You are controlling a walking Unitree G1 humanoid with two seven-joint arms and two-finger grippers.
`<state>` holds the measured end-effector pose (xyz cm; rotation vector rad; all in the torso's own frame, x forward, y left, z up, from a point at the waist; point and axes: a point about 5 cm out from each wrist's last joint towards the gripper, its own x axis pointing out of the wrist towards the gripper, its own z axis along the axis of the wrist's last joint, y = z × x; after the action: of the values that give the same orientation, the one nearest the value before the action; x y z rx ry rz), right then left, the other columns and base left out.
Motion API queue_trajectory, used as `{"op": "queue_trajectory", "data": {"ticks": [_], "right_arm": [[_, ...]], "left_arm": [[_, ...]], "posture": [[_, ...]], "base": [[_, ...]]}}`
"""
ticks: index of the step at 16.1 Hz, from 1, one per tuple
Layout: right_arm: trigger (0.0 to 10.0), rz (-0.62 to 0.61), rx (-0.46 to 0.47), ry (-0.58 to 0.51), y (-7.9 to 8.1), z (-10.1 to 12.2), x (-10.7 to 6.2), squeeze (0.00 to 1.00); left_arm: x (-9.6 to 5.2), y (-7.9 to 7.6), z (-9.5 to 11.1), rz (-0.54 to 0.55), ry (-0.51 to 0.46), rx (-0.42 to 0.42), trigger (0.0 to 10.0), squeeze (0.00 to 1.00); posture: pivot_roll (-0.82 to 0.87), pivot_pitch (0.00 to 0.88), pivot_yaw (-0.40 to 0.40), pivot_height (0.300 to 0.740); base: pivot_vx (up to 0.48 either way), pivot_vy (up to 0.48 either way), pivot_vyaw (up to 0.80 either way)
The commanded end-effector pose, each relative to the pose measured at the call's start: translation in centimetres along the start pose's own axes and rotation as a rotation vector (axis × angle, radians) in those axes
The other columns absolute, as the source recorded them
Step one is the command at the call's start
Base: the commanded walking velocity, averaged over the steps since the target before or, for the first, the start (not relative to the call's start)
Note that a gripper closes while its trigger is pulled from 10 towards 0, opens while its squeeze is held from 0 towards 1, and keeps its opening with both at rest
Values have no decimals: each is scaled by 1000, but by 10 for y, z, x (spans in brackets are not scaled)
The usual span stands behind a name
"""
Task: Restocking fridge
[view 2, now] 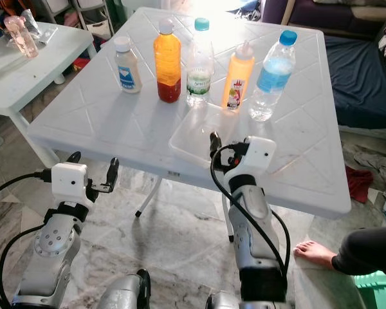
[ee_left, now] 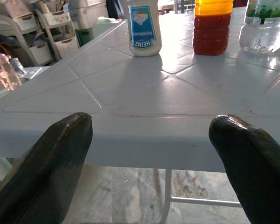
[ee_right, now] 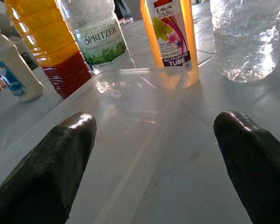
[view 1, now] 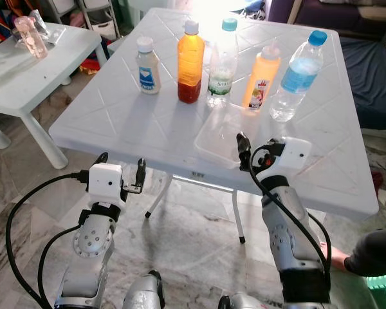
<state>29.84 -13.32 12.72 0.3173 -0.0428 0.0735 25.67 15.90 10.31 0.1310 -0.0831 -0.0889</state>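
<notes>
**Five bottles and a clear tray on the white tabletop, both hands at its near edge**

A row of five upright bottles stands across the middle of the tabletop [view 1: 116, 122]. From the robot's left: a small white Heinz bottle [view 1: 148, 65]; a tall bottle of orange liquid with a red layer at the bottom [view 1: 190, 61]; a clear Spritzer bottle [view 1: 221, 62] with a teal cap; an orange tube [view 1: 262, 76] labelled "multipurpose tube"; and a clear water bottle [view 1: 296, 76] with a blue cap. The bottles stand with small gaps between them.

A clear plastic tray [view 1: 222, 138] lies flat on the tabletop in front of the Spritzer bottle and the tube, its far rim just beside the tube's base.

The right hand [view 1: 256, 153] sits at the tray's near edge, fingers spread wide, holding nothing; in its wrist view the tray lies between the two fingers [ee_right: 46, 168]. The left hand [view 1: 121, 172] is level with the near edge of the tabletop, to the left of the tray, also wide and holding nothing, facing the Heinz bottle.

A smaller white table [view 1: 26, 77] stands to the left, bearing a pink bottle [view 1: 30, 36]. A person's bare foot [view 2: 314, 253] rests on the marble floor [view 1: 193, 244] to the right.
</notes>
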Motion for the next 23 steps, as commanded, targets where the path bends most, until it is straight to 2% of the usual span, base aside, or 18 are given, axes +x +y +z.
{"op": "queue_trajectory", "data": {"ticks": [1, 4, 7, 8, 11, 12, 13, 14, 15, 16, 20, 23], "right_arm": [[10000, 11, 16, -12, 6, 4, -2, 0], [10000, 11, 49, 15, 8, 0, -6, 0], [10000, 1, 163, 83, 6, -9, 1, 0], [10000, 2, 176, 91, 7, -10, 1, 0], [10000, 54, 219, 150, 18, -19, 2, 0], [9529, 70, 226, 151, 22, -19, 3, 0], [10000, 83, 244, 153, 26, -18, 4, 0], [10000, 93, 255, 153, 30, -17, 5, 0], [4784, 100, 261, 156, 31, -17, 4, 0], [0, 98, 268, 161, 31, -18, 4, 0], [0, 62, 335, 194, 25, -21, 4, 0], [0, 38, 352, 205, 19, -22, 6, 0]], "left_arm": [[-1, -2, 1, -12, 3, 8, 10000, 0], [1, -4, 1, -22, 4, 6, 10000, 0], [2, -6, 1, -29, 2, 3, 10000, 0], [2, -7, 0, -30, 2, 3, 10000, 0], [2, -7, 1, -26, 1, 0, 10000, 0], [1, -7, 1, -27, 1, 0, 10000, 0], [2, -7, 1, -27, 1, 0, 10000, 0], [2, -7, 1, -27, 1, 0, 10000, 0], [2, -7, 1, -26, 1, 0, 10000, 0], [2, -7, 1, -25, 0, -1, 10000, 0], [2, -8, 1, -24, 3, -15, 10000, 0], [3, -9, 1, -29, 0, -15, 10000, 0]], "posture": [[134, 127, 2, 740], [127, 123, 0, 740], [129, 119, -2, 740], [132, 119, -3, 740], [137, 122, -1, 740], [137, 122, -1, 740], [138, 123, -1, 740], [138, 123, -2, 740], [137, 124, -3, 740], [137, 125, -3, 740], [133, 126, -2, 740], [133, 126, -2, 740]], "base": [[0, 0, 0], [0, 0, 0], [0, 0, 0], [0, 0, 0], [0, 0, 0], [0, 0, 0], [0, 0, 0], [0, 0, 0], [0, 0, 0], [0, 0, 0], [0, 0, 0], [0, 0, 0]]}}
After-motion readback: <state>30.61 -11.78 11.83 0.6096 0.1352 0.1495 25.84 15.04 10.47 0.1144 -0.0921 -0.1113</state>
